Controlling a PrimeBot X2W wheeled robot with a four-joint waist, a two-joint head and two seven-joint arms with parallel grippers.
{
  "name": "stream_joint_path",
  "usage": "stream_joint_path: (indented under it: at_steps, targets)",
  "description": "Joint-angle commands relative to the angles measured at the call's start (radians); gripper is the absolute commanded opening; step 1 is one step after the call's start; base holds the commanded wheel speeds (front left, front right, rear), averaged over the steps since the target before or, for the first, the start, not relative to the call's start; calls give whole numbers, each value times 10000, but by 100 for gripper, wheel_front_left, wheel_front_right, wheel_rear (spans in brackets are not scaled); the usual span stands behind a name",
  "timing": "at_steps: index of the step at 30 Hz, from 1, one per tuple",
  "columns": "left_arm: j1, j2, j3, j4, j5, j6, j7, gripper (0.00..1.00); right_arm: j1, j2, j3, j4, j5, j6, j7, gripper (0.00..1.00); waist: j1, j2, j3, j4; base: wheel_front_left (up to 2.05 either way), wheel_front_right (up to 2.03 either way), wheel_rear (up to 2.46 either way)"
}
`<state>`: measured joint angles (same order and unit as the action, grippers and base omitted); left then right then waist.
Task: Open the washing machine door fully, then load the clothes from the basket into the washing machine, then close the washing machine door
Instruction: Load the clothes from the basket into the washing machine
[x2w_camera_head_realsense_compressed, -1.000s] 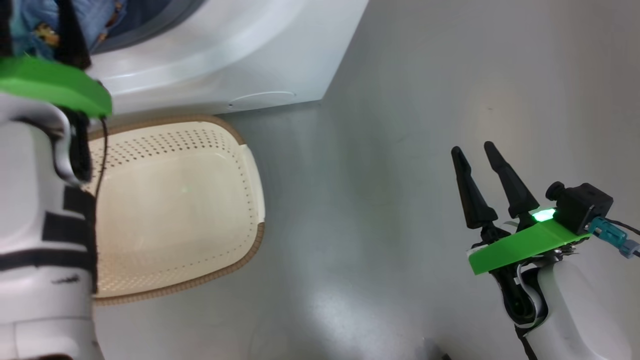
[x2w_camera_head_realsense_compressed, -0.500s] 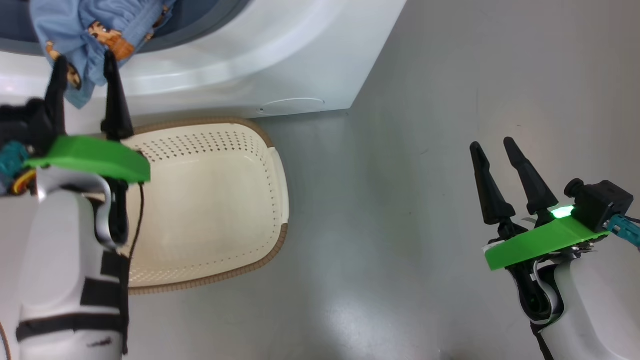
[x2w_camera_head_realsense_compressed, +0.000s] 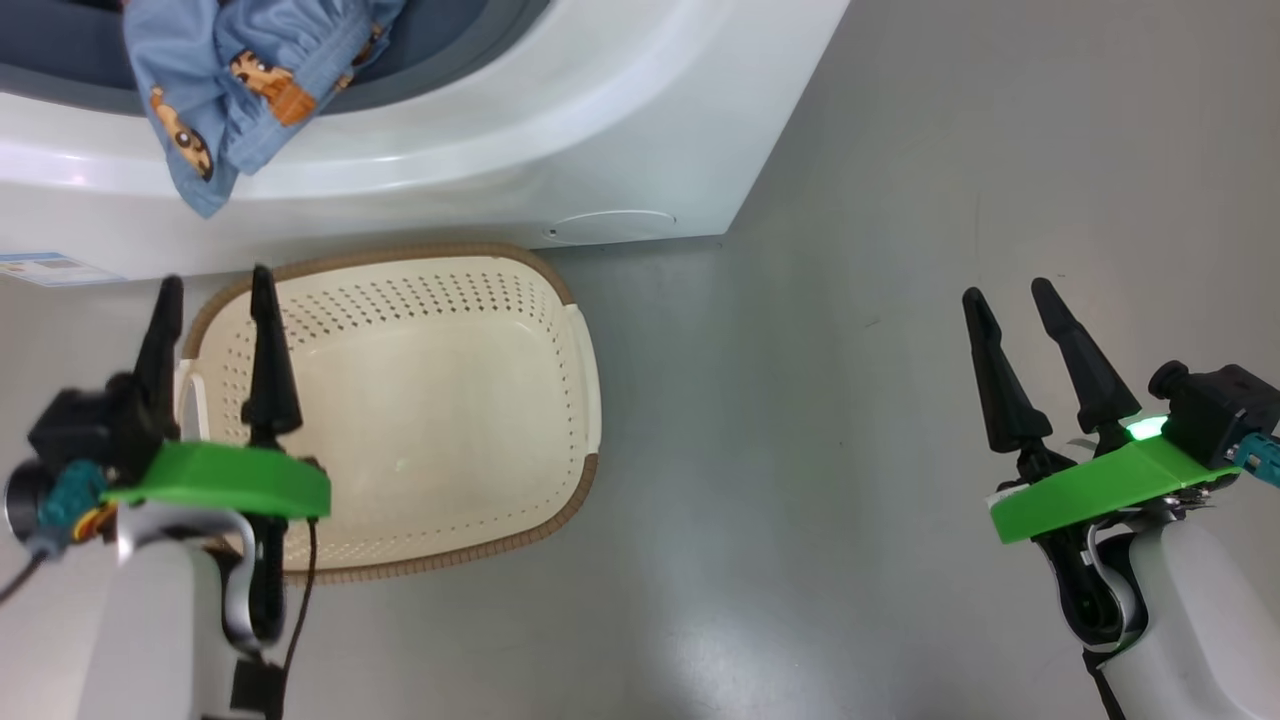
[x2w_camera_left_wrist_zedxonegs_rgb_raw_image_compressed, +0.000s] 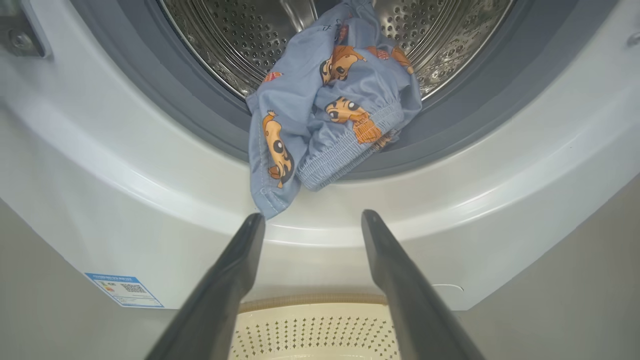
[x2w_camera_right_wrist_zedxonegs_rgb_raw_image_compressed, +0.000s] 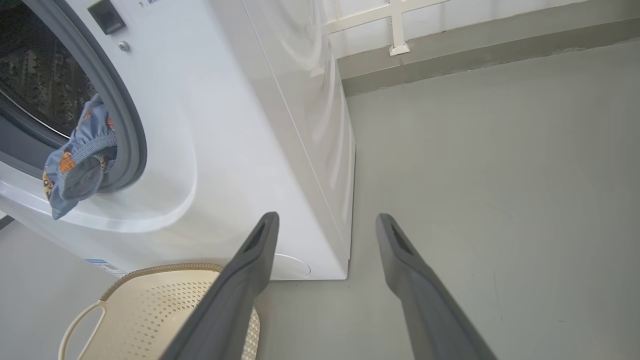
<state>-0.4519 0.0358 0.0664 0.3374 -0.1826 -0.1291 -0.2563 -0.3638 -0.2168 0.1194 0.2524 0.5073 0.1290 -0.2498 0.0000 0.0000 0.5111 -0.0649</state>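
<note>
The left claw (x2w_camera_head_realsense_compressed: 216, 280) sits low over the left end of the basket (x2w_camera_head_realsense_compressed: 590, 400), fingers up and apart. The blue clothes (x2w_camera_left_wrist_zedxonegs_rgb_raw_image_compressed: 330, 115) hang over the lip of the washing machine (x2w_camera_head_realsense_compressed: 600, 110), ahead of that claw. The right claw (x2w_camera_head_realsense_compressed: 1007, 290) is apart too, over the floor (x2w_camera_head_realsense_compressed: 800, 400). The top of the drum (x2w_camera_left_wrist_zedxonegs_rgb_raw_image_compressed: 225, 40) is cut off.

Across the top of the head view, a big white front-loading washing machine (x2w_camera_head_realsense_compressed: 600, 120), mouth open. At upper left, draped over its grey gasket (x2w_camera_head_realsense_compressed: 440, 50) and hanging down the white front, a crumpled medium blue soft garment with orange cartoon prints (x2w_camera_head_realsense_compressed: 230, 80). Just below, upright on the floor, a cream perforated plastic basket with brown woven-look rim (x2w_camera_head_realsense_compressed: 590, 380), bare bottom showing.
</note>
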Motion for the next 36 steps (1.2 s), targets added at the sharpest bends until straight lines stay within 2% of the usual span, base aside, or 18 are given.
stream_joint_path:
  at_steps: [1,10,15,22,36]
  targets:
    - [318,200,280,-373,-49,-15,-55,100,385,-92,157,-227,-44,17,-120,100,0,0,-20,25,0,0,0]
    - [1694,150,177,-1350,-256,6,-55,100,488,-219,149,-154,-125,17,-120,100,0,0,-88,139,0,0,0]
    - [2290,147,-120,-1764,-533,322,-55,100,515,-257,134,-135,-141,17,-120,100,0,0,-106,171,0,0,0]
    - [2300,146,-288,-1924,-707,542,-55,100,554,-276,108,-138,-145,17,-120,100,0,0,-108,190,0,0,0]
    - [1646,145,-245,-1670,-806,534,-55,100,580,-181,135,-162,-125,17,-120,100,0,0,-106,120,0,0,0]
